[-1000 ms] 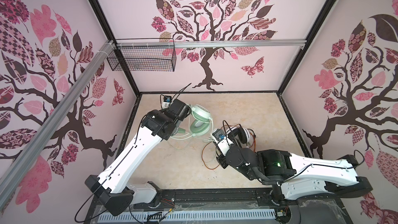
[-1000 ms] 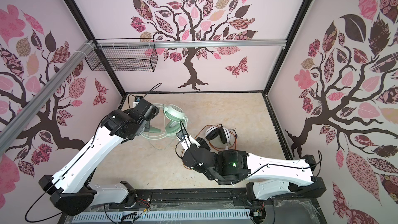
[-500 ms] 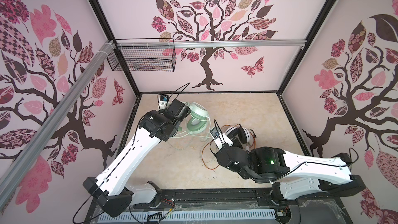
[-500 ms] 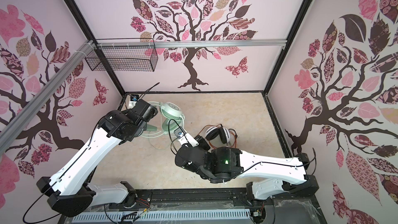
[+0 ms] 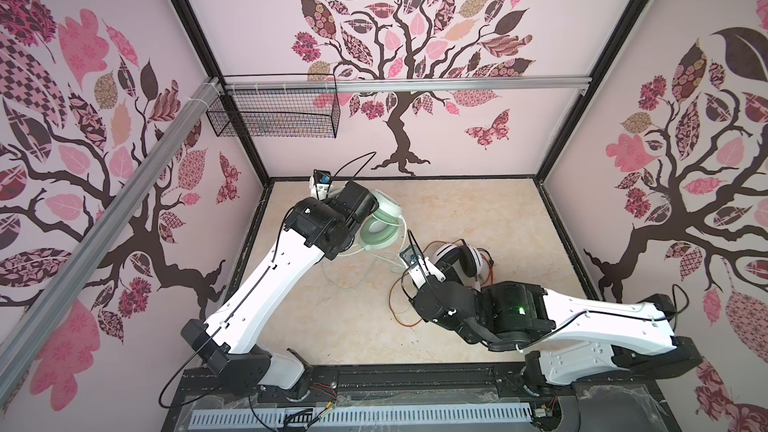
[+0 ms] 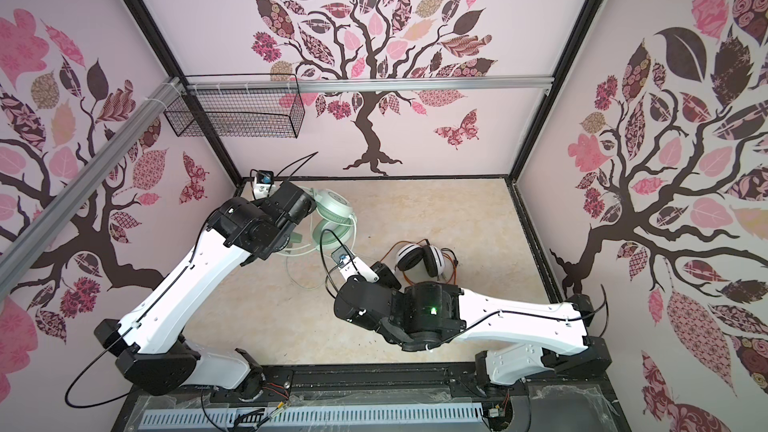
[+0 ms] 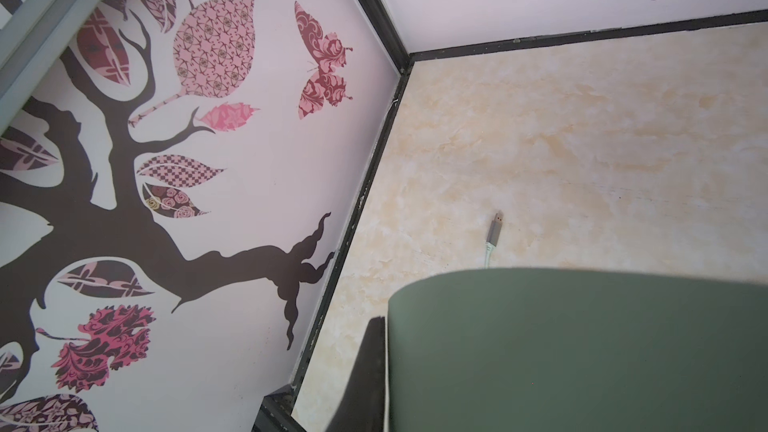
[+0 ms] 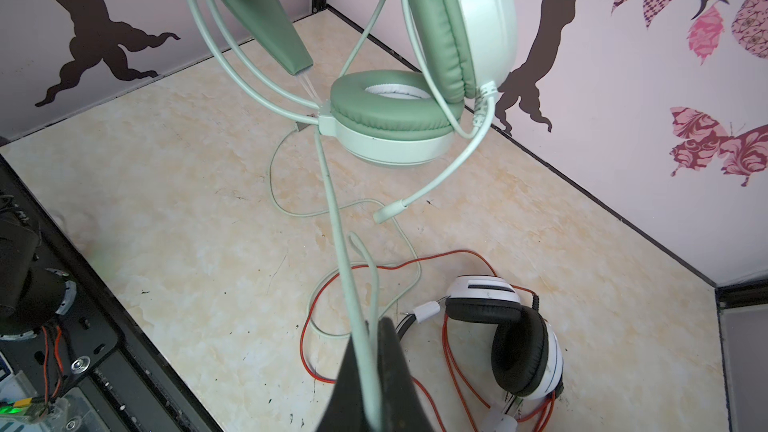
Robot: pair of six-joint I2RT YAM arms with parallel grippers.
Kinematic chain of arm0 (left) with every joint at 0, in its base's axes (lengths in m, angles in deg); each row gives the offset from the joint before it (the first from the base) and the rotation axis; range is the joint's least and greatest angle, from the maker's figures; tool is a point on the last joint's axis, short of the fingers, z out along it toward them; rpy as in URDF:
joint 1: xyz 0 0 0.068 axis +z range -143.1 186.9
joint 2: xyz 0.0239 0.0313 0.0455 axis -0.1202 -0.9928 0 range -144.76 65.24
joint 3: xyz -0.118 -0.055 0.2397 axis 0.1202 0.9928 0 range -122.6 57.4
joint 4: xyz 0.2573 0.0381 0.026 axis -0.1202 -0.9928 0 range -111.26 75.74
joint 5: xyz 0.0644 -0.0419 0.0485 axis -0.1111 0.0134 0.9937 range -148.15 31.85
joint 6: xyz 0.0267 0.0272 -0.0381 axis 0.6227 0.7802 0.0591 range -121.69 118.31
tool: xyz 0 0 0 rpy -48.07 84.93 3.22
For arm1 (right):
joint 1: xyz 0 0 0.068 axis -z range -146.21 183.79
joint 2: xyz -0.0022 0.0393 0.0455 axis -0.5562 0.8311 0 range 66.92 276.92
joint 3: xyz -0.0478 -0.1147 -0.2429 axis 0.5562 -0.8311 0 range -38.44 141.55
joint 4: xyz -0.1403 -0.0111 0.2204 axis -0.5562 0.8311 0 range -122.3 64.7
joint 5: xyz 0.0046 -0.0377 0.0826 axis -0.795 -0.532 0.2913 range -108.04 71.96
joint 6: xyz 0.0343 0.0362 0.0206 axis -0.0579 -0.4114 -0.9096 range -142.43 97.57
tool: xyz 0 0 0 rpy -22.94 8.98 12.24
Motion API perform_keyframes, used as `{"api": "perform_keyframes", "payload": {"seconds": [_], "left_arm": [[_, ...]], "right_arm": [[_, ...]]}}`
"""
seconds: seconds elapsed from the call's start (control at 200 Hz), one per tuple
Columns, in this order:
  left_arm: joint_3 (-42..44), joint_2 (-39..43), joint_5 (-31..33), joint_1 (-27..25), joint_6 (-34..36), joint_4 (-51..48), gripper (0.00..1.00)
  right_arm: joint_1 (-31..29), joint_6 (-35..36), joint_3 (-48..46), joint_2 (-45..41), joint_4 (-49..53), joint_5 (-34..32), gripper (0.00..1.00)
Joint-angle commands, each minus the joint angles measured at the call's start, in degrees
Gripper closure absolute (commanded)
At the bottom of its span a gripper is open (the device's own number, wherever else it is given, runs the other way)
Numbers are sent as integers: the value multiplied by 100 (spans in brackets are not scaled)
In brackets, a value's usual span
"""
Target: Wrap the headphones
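Observation:
My left gripper (image 7: 384, 347) is shut on the green headband of the mint-green headphones (image 5: 384, 218) and holds them raised near the back left corner. One cup (image 8: 457, 27) hangs upright and the other (image 8: 395, 118) lies level below it. My right gripper (image 8: 368, 334) is shut on their pale green cord (image 8: 332, 201), which runs taut up to the lower cup. The cord's plug (image 7: 495, 228) rests on the table. The white-and-black headphones (image 5: 461, 259) lie on the table beside the right gripper, with their orange-red cord (image 8: 305, 326) looped loosely around them.
The marble-look table (image 5: 478, 209) is closed in by patterned walls and a black frame on three sides. A wire basket (image 5: 274, 118) hangs on the back wall at upper left. A mint microphone boom (image 8: 390, 211) dangles from the upright cup.
The right gripper has hardly moved, still holding the pale green cord. The left arm has risen a little and tilted.

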Motion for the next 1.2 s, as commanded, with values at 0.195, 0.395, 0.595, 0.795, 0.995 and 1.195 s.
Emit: {"api": "perform_keyframes", "payload": {"seconds": [0.195, 0.395, 0.595, 0.795, 0.995, 1.195], "left_arm": [[123, 153, 611, 13, -141, -72, 100], [467, 265, 319, -523, -198, -353, 100], [820, 537, -754, -827, 257, -201, 100], [1198, 996, -2225, -930, 792, 160, 100], [1457, 1164, -3227, -930, 1101, 250, 100], [1599, 1234, -3908, -930, 1220, 408, 100]], "right_arm": [[-11, 214, 519, 0, 404, -1117, 98], [51, 1486, 656, -3, -91, -2049, 99], [125, 3390, -36, -273, -2045, -2501, 99], [643, 3941, -464, -595, -3030, -1993, 99], [1251, 3524, -446, -680, -2723, -737, 95], [1656, 3245, -274, -528, -2513, -78, 94]]}}
